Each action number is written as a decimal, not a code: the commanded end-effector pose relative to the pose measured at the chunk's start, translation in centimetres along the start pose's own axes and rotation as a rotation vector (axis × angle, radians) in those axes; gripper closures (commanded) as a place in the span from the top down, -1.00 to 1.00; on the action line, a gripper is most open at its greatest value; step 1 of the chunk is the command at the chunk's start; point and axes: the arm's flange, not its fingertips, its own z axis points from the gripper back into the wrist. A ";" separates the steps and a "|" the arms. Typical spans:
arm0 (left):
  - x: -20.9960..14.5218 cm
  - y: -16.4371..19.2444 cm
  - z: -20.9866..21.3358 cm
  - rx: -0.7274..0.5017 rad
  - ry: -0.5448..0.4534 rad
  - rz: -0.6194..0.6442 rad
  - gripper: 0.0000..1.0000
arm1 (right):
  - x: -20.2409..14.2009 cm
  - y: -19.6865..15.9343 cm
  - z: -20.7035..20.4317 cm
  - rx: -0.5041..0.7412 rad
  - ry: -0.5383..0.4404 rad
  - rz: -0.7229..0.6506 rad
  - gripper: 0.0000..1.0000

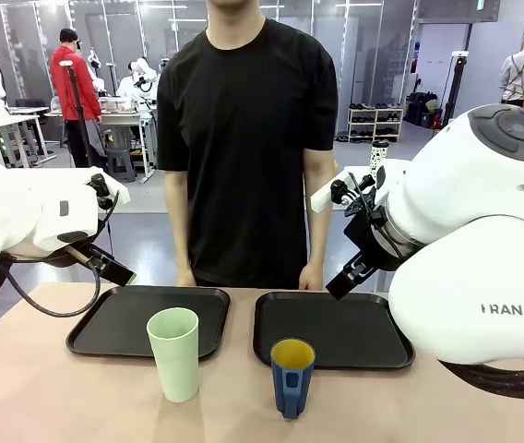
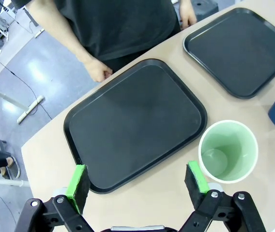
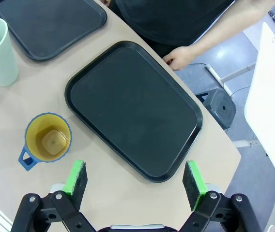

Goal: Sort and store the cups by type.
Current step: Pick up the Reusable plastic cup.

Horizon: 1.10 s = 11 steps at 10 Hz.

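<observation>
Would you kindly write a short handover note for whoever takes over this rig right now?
Left claw: open, empty, raised. Right claw: open, empty, raised.
Tall pale green tumbler and shorter dark blue handled cup, yellow inside: upright on the table, before the left black tray and right black tray, both empty.
Done: nothing. Left: store both cups by type.

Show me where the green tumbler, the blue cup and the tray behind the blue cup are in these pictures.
green tumbler (image 1: pixel 175 365), front view, middle of its outer wall
blue cup (image 1: pixel 303 384), front view, outer wall below the rim
tray behind the blue cup (image 1: pixel 354 330), front view, bare floor
</observation>
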 end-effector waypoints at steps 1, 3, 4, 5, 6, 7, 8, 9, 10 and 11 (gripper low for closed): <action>-0.4 1.3 -1.0 -0.001 0.013 0.034 1.00 | -0.2 -0.9 -0.9 0.008 -0.006 -0.015 1.00; -1.9 5.7 -4.0 0.066 0.039 0.120 1.00 | -1.1 -5.1 -5.1 0.027 0.034 -0.108 1.00; -3.0 8.3 -5.8 0.119 0.065 0.202 1.00 | -1.7 -6.9 -7.2 0.033 0.072 -0.147 1.00; -4.1 10.6 -7.8 0.103 0.099 0.251 1.00 | -2.4 -8.8 -9.1 0.029 0.086 -0.185 1.00; -5.3 12.7 -9.5 0.144 0.125 0.284 1.00 | -3.0 -10.7 -10.9 0.037 0.107 -0.239 1.00; -6.3 14.3 -10.9 0.162 0.147 0.342 1.00 | -3.8 -12.6 -12.7 0.050 0.119 -0.297 1.00; -7.1 15.1 -11.7 0.144 0.147 0.368 1.00 | -4.5 -13.9 -13.9 0.055 0.142 -0.336 1.00; -7.5 15.5 -12.3 0.128 0.172 0.399 1.00 | -5.0 -14.8 -14.8 0.061 0.166 -0.371 1.00; -7.6 15.6 -12.7 0.125 0.171 0.408 1.00 | -5.4 -15.3 -15.2 0.070 0.173 -0.394 1.00; -7.6 15.7 -12.7 0.114 0.155 0.422 1.00 | -5.5 -15.5 -15.3 0.067 0.171 -0.406 1.00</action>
